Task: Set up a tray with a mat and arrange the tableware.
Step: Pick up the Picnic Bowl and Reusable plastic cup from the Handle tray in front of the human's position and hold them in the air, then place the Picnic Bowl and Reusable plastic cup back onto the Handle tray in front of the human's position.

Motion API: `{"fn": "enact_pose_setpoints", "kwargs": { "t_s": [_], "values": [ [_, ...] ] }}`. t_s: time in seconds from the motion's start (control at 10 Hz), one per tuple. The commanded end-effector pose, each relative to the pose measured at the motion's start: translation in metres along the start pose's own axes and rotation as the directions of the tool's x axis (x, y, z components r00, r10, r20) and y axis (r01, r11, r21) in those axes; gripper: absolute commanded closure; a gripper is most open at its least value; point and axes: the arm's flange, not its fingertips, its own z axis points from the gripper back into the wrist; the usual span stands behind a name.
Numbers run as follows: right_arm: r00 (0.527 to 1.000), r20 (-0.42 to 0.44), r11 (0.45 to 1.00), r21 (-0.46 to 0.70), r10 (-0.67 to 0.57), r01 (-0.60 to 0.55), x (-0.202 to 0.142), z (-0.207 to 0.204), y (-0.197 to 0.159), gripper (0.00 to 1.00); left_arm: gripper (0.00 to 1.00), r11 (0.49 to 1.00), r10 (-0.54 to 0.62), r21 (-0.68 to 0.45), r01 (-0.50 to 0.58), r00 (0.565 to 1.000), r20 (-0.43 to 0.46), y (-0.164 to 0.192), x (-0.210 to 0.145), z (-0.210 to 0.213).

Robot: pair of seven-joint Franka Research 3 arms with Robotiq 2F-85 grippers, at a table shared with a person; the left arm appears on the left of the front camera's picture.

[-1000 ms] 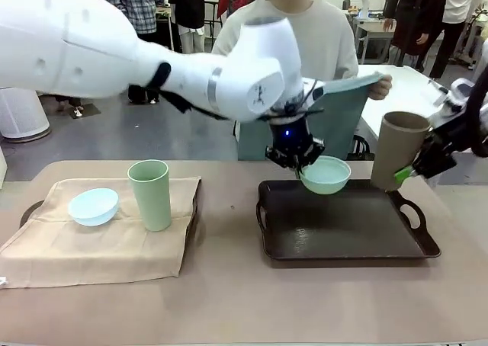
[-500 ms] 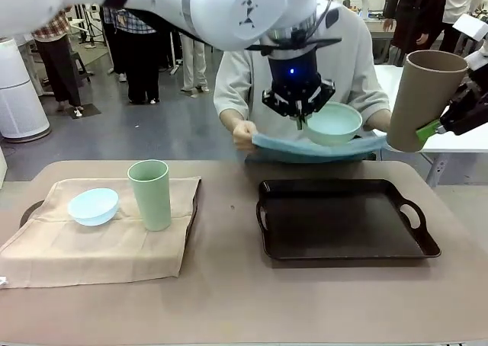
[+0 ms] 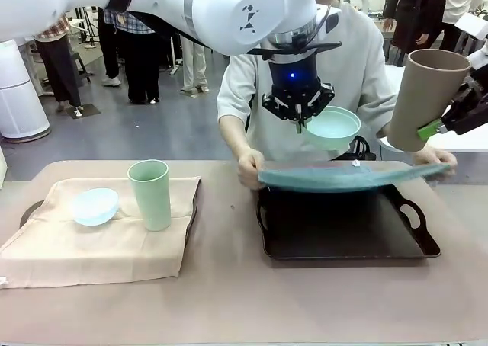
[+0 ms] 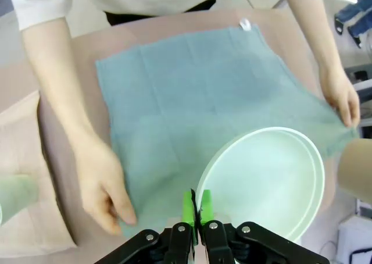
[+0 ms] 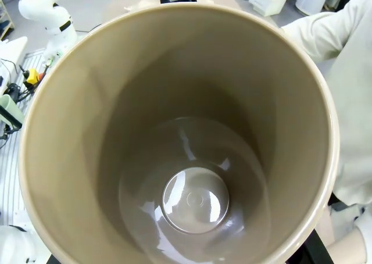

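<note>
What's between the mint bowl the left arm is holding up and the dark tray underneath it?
The blue-green mat, stretched by the person's hands over the dark tray, hangs below the mint bowl; the front view shows it.

Far rim of dark tray (image 3: 345, 251): we lose it under the teal mat (image 3: 347, 175) the person stretches above it.
Left tray (image 3: 30, 211): the beige cloth (image 3: 103, 235) covers all but its left handle and right edge.
Right gripper (image 3: 446, 125): cut by the picture's edge; we see one green pad against the tan cup (image 3: 421, 98).
Tan cup's outside (image 5: 180, 130): unseen from the wrist, where we see its inside.
Pale blue bowl (image 3: 94, 206): contents unclear.
</note>
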Motion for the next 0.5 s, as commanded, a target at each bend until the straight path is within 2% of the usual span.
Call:
{"fn": "enact_pose_setpoints", "kwargs": {
  "t_s": [0.0,0.4],
  "values": [
    [1.0,-0.009,1.0,-0.001,-0.002,0.002,0.0,-0.0028,-0.0011,0.8,1.0,1.0,-0.011,-0.009,0.011,1.0,0.001,0.0002,0.0004,0.0059],
    [1.0,-0.009,1.0,-0.001,-0.002,0.002,0.0,-0.0028,-0.0011,0.8,1.0,1.0,-0.011,-0.009,0.011,1.0,0.001,0.0002,0.0004,0.0059]
  ]
}}
